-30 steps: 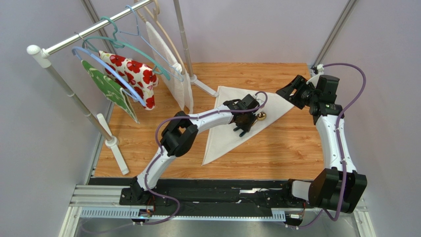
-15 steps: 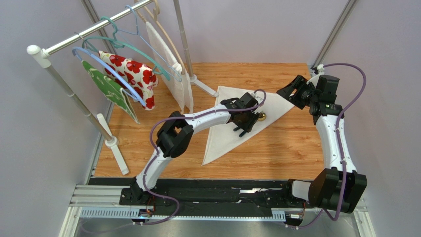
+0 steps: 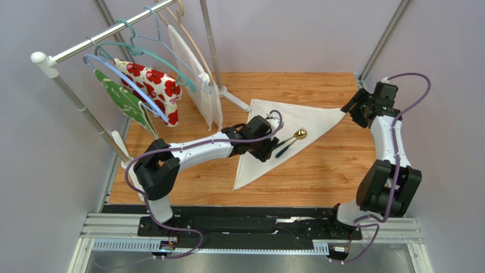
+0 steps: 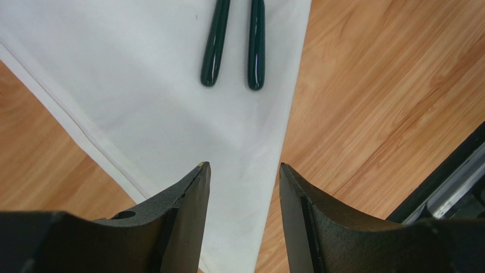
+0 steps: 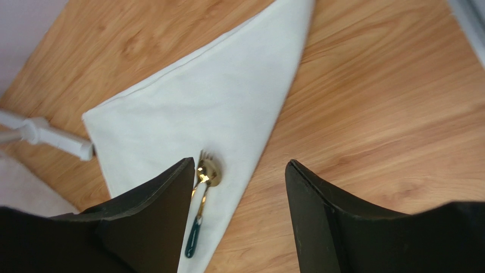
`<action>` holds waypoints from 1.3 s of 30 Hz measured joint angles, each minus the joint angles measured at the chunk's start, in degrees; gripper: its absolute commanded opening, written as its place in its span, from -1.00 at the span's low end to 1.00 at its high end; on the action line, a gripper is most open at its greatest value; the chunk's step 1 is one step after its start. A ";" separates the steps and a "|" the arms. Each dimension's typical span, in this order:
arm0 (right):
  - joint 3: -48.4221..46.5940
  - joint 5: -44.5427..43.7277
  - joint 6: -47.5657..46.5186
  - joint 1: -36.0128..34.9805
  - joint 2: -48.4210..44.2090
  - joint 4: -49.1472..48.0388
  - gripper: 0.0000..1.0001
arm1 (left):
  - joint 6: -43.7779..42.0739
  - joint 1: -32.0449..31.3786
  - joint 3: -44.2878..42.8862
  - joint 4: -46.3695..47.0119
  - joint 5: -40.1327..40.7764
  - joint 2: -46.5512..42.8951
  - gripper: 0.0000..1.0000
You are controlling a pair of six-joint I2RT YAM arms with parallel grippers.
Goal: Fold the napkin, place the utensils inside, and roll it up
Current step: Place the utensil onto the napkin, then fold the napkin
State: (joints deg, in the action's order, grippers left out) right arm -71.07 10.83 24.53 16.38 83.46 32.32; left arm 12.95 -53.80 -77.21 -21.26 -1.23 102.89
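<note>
The napkin (image 3: 310, 116) lies on the wooden table folded into an off-white triangle. The utensils (image 3: 289, 142) rest on it side by side near its right edge, gold heads toward the far side. The left wrist view shows their two dark green handles (image 4: 215, 45) on the cloth (image 4: 171, 96). My left gripper (image 3: 267, 152) (image 4: 243, 166) hovers just short of the handle ends, open and empty. My right gripper (image 3: 352, 108) (image 5: 239, 162) hangs open and empty by the napkin's right corner; the gold fork and spoon (image 5: 204, 182) lie well to its left on the cloth.
A clothes rack stands at the far left with hangers carrying a red-flowered cloth (image 3: 153, 85), a green cloth (image 3: 122, 102) and a textured white cloth (image 3: 199, 74). Its white foot (image 3: 233, 99) (image 5: 45, 133) reaches the napkin's far corner. A black rail (image 3: 245, 219) runs along the near edge.
My left gripper opened and drew back to the left, leaving the utensils lying on the napkin. My right arm swung out to the right, away from the napkin's middle.
</note>
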 measured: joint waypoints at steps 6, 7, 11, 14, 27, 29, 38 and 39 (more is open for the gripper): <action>-5.20 -3.54 -1.70 4.61 11.23 -0.44 0.16 | 3.74 0.00 12.33 3.52 0.24 -3.48 0.08; -6.34 -3.74 -1.92 4.87 13.35 -0.68 0.15 | 4.42 0.00 13.46 3.63 0.28 -3.85 0.08; -11.17 -3.06 -2.36 5.97 22.32 -2.08 0.13 | 6.75 0.00 15.87 3.91 0.98 -5.44 0.08; -13.70 -2.16 -2.80 6.62 27.39 -3.06 0.11 | 7.80 0.00 16.28 4.00 1.79 -7.06 0.08; -21.59 3.32 -2.95 7.43 39.10 -7.56 0.12 | 10.34 0.00 18.71 3.23 4.46 -8.39 0.08; -22.25 4.20 -2.93 7.43 40.17 -8.26 0.12 | 10.75 0.00 18.73 3.13 4.59 -8.39 0.07; -25.49 4.70 -2.51 7.43 44.00 -9.03 -0.16 | 11.87 0.00 18.73 2.47 4.57 -8.39 0.07; -26.08 4.70 -2.45 7.43 44.48 -8.79 -0.18 | 11.87 0.00 18.73 2.38 4.59 -8.39 0.07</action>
State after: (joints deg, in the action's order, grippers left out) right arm -97.14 15.53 22.09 23.81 127.94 23.53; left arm 24.82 -53.80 -58.48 -18.87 3.36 94.50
